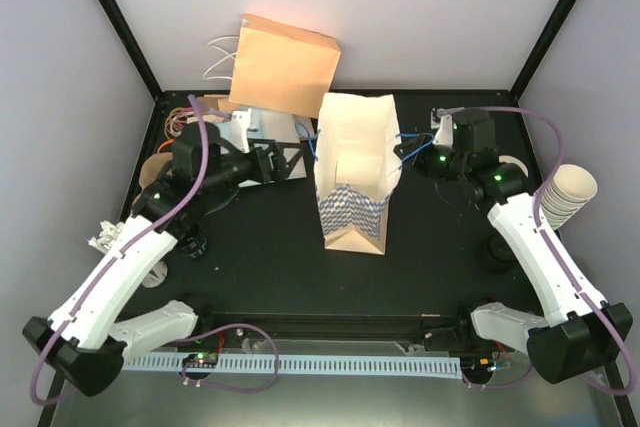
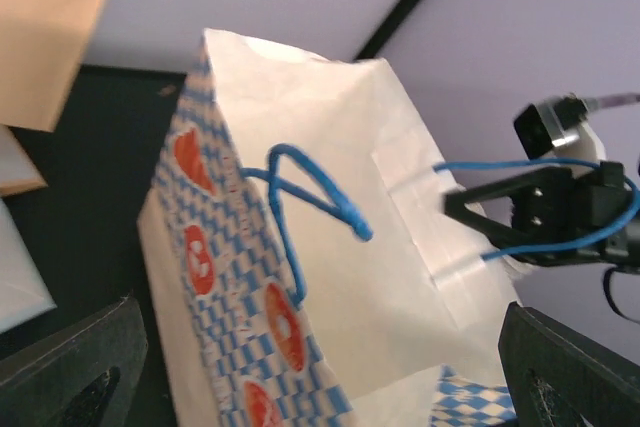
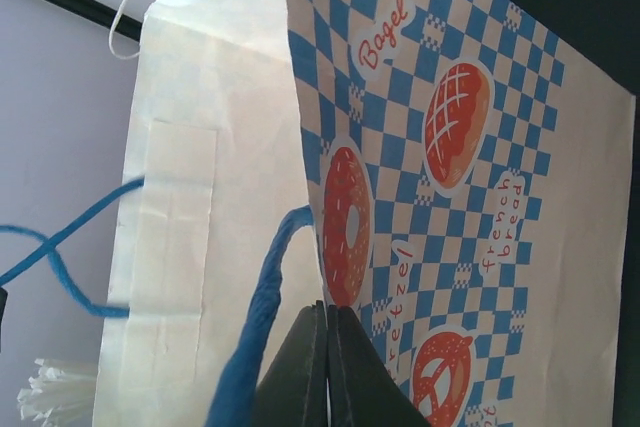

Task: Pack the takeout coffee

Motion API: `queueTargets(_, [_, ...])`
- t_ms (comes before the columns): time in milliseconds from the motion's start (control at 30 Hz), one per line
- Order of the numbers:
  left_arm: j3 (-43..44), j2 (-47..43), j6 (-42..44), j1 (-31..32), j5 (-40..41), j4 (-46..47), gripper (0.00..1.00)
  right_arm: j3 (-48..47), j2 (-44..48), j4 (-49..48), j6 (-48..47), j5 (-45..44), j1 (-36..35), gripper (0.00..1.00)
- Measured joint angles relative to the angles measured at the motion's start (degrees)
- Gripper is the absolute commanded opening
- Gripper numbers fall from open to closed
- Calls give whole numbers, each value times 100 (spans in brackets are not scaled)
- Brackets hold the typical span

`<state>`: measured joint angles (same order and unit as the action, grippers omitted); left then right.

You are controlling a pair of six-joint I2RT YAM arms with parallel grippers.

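Observation:
The takeout coffee does not show in any view. The blue-checked paper bag (image 1: 355, 162) stands open in the middle of the table, with its white inside showing in the left wrist view (image 2: 400, 247) and no cup visible in it. My right gripper (image 1: 405, 152) is shut on the bag's right rim (image 3: 327, 312), just beside a blue cord handle (image 3: 250, 327). My left gripper (image 1: 278, 162) hangs open at the bag's left side, its two fingers spread wide (image 2: 320, 367) and holding nothing. The near blue handle (image 2: 310, 187) stands loose in front of it.
A plain brown paper bag (image 1: 285, 67) leans at the back left over white boxes (image 1: 250, 127). A nested stack of cream cups (image 1: 565, 192) lies at the right edge. A white bundle (image 1: 105, 237) sits at the left, and a black round piece (image 1: 500, 247) at the right.

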<state>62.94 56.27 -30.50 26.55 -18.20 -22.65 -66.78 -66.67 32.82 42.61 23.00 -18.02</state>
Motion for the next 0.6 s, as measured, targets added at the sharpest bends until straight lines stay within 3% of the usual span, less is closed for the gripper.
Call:
queueTargets(300, [1215, 1143, 142, 1222, 765, -1320, 96, 258, 299, 55, 223, 24, -24, 2])
queueTargets(467, [1779, 2002, 308, 1537, 1320, -2015, 80, 422, 343, 20, 313, 26, -28, 8])
queueTargets(600, [1921, 2590, 380, 1593, 1635, -2380, 52, 459, 341, 24, 341, 7, -28, 16])
